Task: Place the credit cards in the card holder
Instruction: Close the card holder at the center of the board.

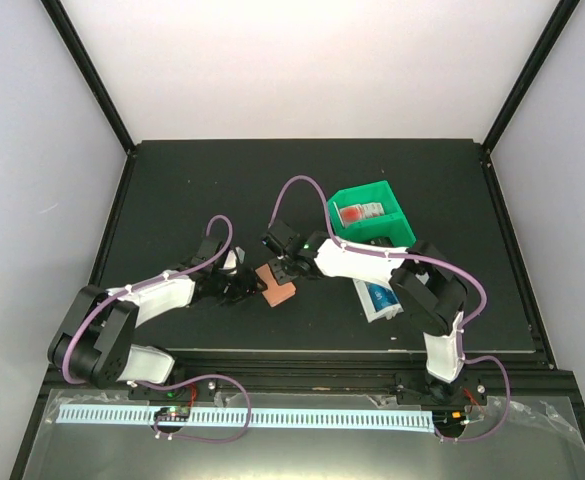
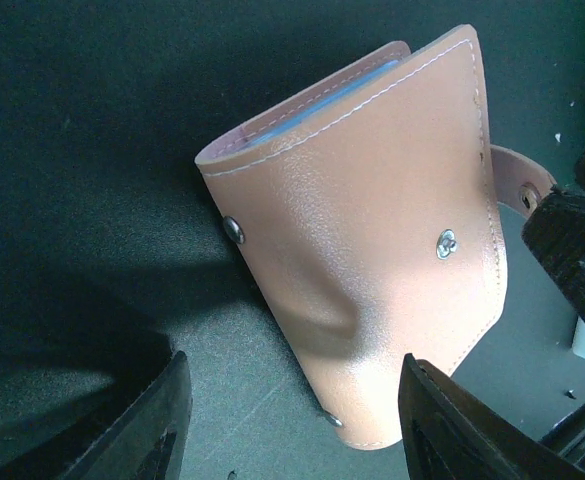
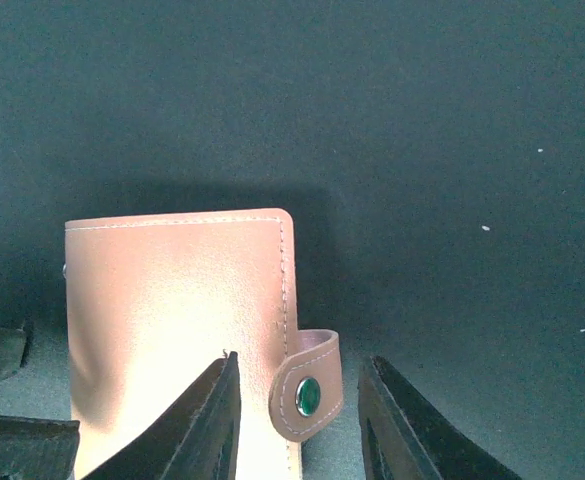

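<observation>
The card holder [image 1: 276,288] is a salmon-pink wallet lying folded on the black mat between both arms. In the left wrist view a thin blue edge of a credit card [image 2: 357,88] shows inside its fold. My left gripper [image 2: 297,430] is open, with the card holder's [image 2: 372,260] near corner lying between its fingers, the left finger well apart from it. My right gripper [image 3: 302,425] is open and straddles the snap tab [image 3: 307,390], with a gap on each side. Its left finger [image 3: 192,420] hangs over the card holder's cover [image 3: 172,300].
A green bin [image 1: 372,215] with red and white contents stands behind the right arm. A flat white packet with blue printing lies partly under that arm. The black mat [image 1: 192,190] stretches to the rear and left, bounded by the frame rails.
</observation>
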Tool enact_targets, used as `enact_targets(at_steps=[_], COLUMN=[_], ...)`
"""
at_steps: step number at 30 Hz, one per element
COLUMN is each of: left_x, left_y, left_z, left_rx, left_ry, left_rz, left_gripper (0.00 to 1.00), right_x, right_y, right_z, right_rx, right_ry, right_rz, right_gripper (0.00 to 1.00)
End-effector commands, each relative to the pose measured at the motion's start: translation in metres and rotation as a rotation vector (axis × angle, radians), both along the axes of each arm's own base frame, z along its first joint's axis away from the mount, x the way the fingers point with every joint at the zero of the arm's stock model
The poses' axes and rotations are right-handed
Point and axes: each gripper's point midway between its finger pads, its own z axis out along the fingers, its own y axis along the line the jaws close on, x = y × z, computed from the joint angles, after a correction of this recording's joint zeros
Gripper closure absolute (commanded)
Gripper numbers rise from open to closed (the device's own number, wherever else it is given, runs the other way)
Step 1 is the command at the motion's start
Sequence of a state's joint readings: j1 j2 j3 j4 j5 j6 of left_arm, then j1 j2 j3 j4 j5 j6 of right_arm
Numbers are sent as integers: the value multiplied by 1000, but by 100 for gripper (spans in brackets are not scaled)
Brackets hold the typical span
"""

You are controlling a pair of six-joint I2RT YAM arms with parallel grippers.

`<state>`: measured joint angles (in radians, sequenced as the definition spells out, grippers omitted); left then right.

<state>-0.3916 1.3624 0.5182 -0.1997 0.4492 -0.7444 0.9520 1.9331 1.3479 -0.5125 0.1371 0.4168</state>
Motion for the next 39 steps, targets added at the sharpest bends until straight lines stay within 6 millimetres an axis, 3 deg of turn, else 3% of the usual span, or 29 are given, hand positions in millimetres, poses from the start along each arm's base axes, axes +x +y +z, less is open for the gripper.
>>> enact_targets(at_steps=[1, 18, 27, 39], left_x=[5, 2, 9, 10], left_y=[1, 4, 4, 9], left_z=[-2, -5, -11, -34], left_rx=[-4, 8, 20, 70], left_ry=[-10, -3, 3, 47], left_rz=[9, 13, 31, 43], left_gripper=[42, 42, 43, 62], right_x=[7, 7, -6, -15], right_y=[-1, -2, 16, 27], right_z=[-2, 4, 5, 0], right_rx=[-17, 35, 165, 267], right_ry=[-13, 1, 87, 163], right_rz=[-14, -64, -19, 1], right_gripper=[66, 98, 99, 99])
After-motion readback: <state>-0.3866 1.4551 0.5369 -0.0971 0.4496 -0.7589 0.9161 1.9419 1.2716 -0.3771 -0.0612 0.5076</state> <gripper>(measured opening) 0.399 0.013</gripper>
